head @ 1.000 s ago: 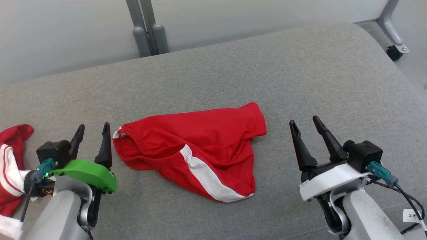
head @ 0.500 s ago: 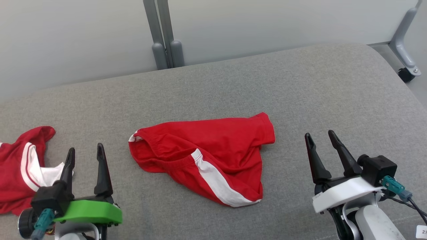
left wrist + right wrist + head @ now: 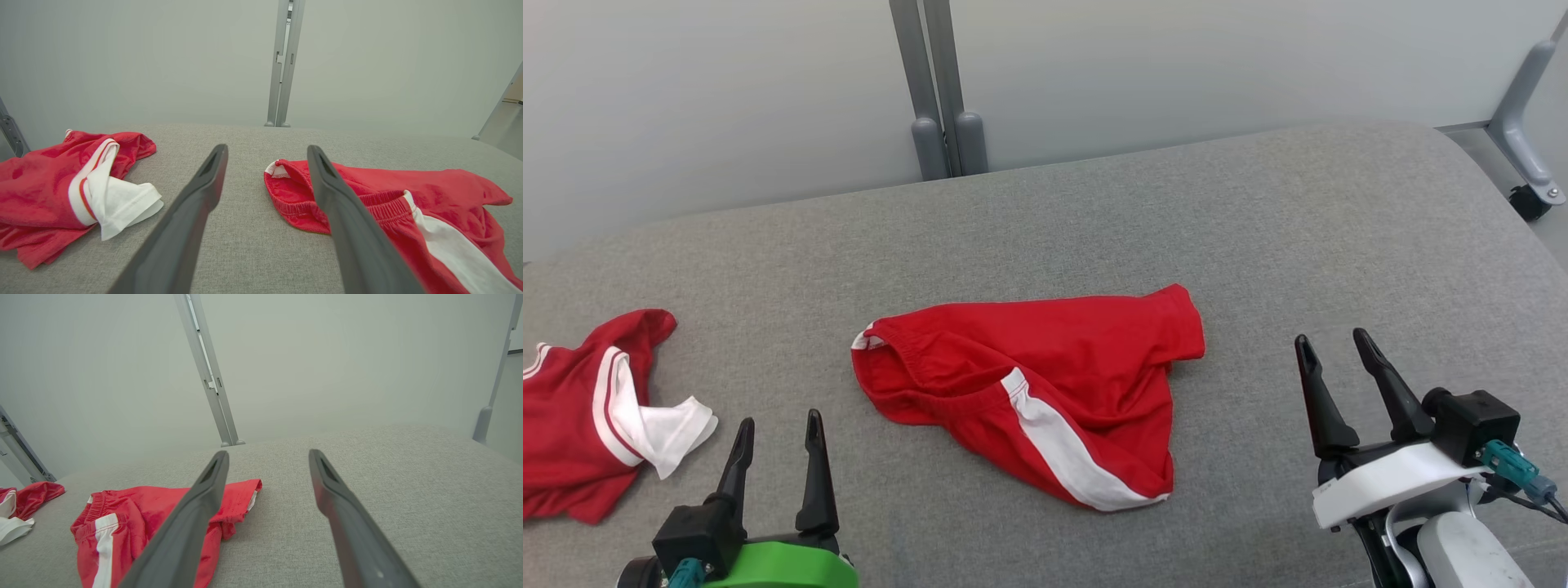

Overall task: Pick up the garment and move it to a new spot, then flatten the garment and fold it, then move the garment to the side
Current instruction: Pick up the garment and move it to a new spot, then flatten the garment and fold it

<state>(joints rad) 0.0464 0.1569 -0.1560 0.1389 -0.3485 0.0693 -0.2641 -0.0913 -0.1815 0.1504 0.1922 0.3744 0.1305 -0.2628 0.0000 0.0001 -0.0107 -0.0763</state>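
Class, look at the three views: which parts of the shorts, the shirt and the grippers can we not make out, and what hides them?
Shorts: head view, lower layers hidden under its own folds; right wrist view, the right gripper covers its middle.
Shirt: head view, left edge cuts it off.
Left gripper: head view, bottom edge cuts off its base.
White patch at the waistband: left wrist view, too small to identify.

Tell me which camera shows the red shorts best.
The head view: the red shorts lie whole and unobstructed. In the left wrist view a dark finger crosses them and the frame cuts them off; in the right wrist view another dark finger hides part.
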